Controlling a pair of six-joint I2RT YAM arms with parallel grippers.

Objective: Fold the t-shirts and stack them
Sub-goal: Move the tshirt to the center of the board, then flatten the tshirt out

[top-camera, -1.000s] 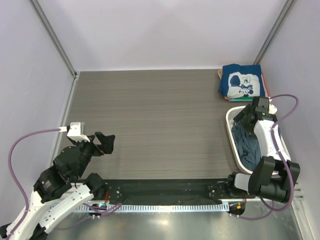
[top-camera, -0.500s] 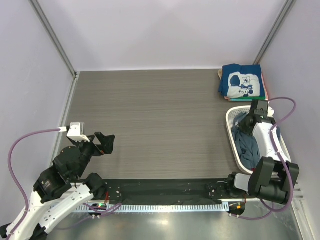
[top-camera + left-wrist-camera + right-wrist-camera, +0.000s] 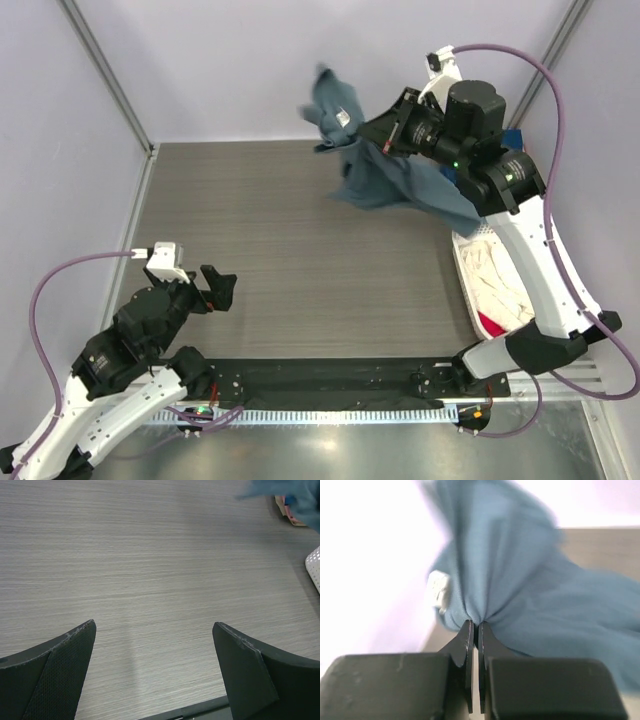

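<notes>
slate-blue t-shirt (image 3: pixel 385 185) up in the air over the far right of the desk (image 3: pixel 300 230), bunched and dangling, clear of the surface as far as visible. pinched at a gathered fold by the right hand (image 3: pixel 474 627), clamped tight on the cloth, white label (image 3: pixel 439 591) just left of the pinch. cloth blurred, so probably mid-swing. left hand (image 3: pixel 215 290) spread wide, holding nothing, low at the front left, well apart from the shirt.

progress, judged from the layout:
- this shirt: out of the basket (image 3: pixel 462 262), zero folds.
- needs laying flat on the bare middle of the desk, then folding, then onto the pile.
- folded stack (image 3: pixel 286 511) at the far right corner: mostly hidden behind the right arm (image 3: pixel 530 240) from above, only an edge visible from the left wrist, count unclear.
- in the basket: cream cloth (image 3: pixel 500 280) plus a bit of red (image 3: pixel 488 322), so likely at least two more after this one.
- overall: somewhere midway at best, can't pin it closer.
</notes>
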